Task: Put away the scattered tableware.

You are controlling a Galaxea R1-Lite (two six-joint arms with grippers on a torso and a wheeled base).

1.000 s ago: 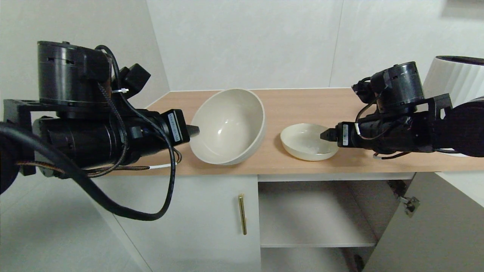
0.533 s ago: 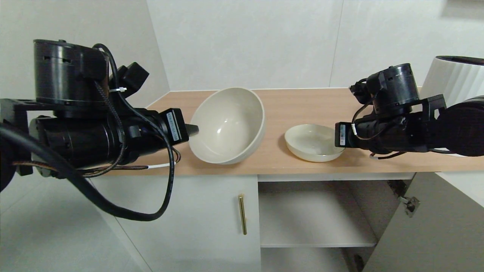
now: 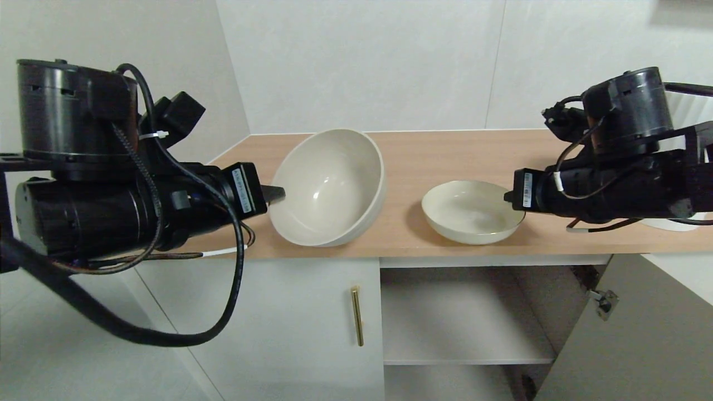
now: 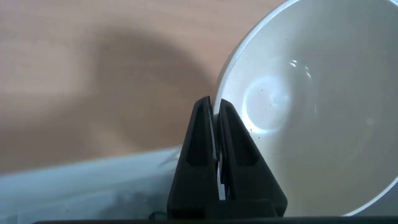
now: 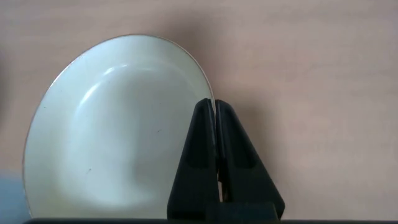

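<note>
A wooden countertop [image 3: 445,153] runs across a white cabinet, and 2 pieces of cream tableware sit close to its front edge. The large bowl [image 3: 328,189] is toward the left end of the countertop, tipped steeply on its side so that its opening faces the left gripper [image 3: 276,193]. Its lower curve is at the front edge, though whether it presses on the wood cannot be told. The left gripper comes in level from the left, and its 2 fingers are pinched on the near rim of the large bowl, 1 inside the wall and 1 outside; the left wrist view shows the thin rim caught between them.

The shallow dish [image 3: 468,214] lies right of the middle of the countertop, near the front edge and apart from the large bowl. The right gripper [image 3: 509,196] comes in level from the right and is clamped on the dish's right-hand rim. In the right wrist view the rim edge runs straight into the narrow slit between the 2 fingers. Whether the dish is flat on the wood or slightly raised cannot be told.

Behind the right arm, at the right end of the countertop, stands a white ribbed vessel [image 3: 688,106]. Below, the left cabinet door carries a brass handle [image 3: 358,316] and is closed. The right door [image 3: 640,334] is swung open, showing a white shelf [image 3: 462,334] inside.
</note>
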